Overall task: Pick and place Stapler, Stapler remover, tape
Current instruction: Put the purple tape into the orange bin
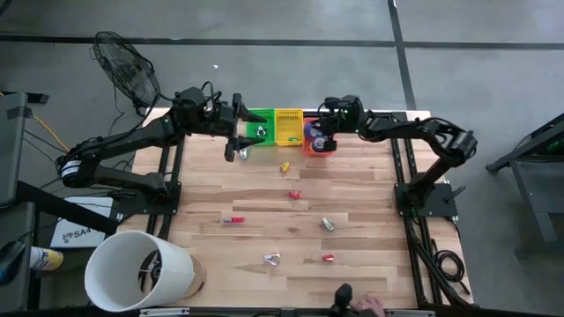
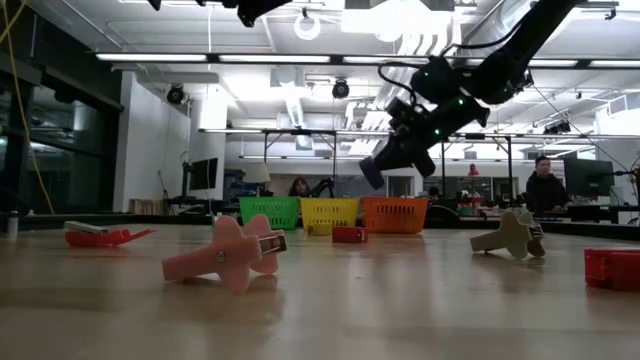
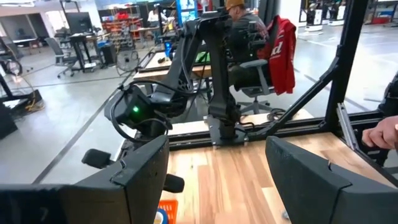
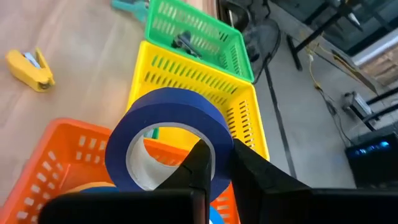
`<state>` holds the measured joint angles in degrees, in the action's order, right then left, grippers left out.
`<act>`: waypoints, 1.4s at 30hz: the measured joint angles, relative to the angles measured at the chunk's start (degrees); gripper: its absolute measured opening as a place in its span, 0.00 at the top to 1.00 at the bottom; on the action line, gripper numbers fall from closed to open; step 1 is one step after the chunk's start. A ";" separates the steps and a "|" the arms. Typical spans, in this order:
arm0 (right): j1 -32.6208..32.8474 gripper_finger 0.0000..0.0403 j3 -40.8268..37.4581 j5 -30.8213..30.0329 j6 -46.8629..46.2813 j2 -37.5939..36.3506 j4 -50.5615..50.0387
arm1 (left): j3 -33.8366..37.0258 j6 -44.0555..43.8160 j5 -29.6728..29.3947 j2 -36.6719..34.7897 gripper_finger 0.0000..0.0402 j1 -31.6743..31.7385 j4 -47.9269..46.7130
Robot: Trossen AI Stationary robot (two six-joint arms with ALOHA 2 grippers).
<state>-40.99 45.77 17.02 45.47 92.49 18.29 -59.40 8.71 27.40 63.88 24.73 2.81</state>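
A: We see the right gripper (image 4: 214, 163) pinched on the rim of a blue ring-shaped roll of tape (image 4: 163, 134), held in the air over the orange plastic basket (image 4: 57, 157) at the table's far edge.

B: And we see that basket last in a row: green slatted basket (image 1: 257, 124), yellow slatted basket (image 1: 288, 125), then the orange one. In the right wrist view something dark lies in the green basket; we cannot tell what.

A: The left gripper (image 1: 240, 132) hangs by the green basket, its two dark fingers (image 3: 140, 171) standing apart with nothing between them.

B: On the light wooden tabletop (image 1: 370, 211) we count loose pieces well apart: a small yellow stapler (image 1: 285, 165), a red one (image 1: 294, 195), and a pink claw-shaped staple remover (image 2: 228, 254) lying nearest the low camera.

A: Beside the table we see a white round bucket (image 1: 141, 269).
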 joint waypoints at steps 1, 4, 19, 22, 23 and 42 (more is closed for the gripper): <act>-0.36 0.93 -0.27 0.77 0.00 0.05 0.47 | 0.00 0.00 -0.06 0.00 0.34 0.00 0.04; -1.07 0.91 -1.37 1.00 -0.01 0.89 2.59 | 0.00 0.02 -1.17 0.02 0.34 0.00 0.00; -0.99 0.86 -1.78 0.38 -0.18 5.41 7.95 | 0.00 0.00 -2.69 0.02 0.34 0.00 0.03; -0.99 0.83 -1.78 -0.16 -0.09 5.84 8.57 | 0.00 -0.02 -2.69 0.02 0.34 0.00 0.04; -0.99 0.82 -1.78 -0.16 -0.01 5.84 8.60 | 0.00 0.00 -2.69 0.02 0.34 0.00 0.02; -0.32 0.69 -1.74 -2.31 4.87 5.86 9.62 | 0.00 -0.02 -2.67 0.02 0.34 0.00 0.04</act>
<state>-41.31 44.03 14.71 50.35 98.35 27.91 -59.40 8.69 24.73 63.90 24.73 2.85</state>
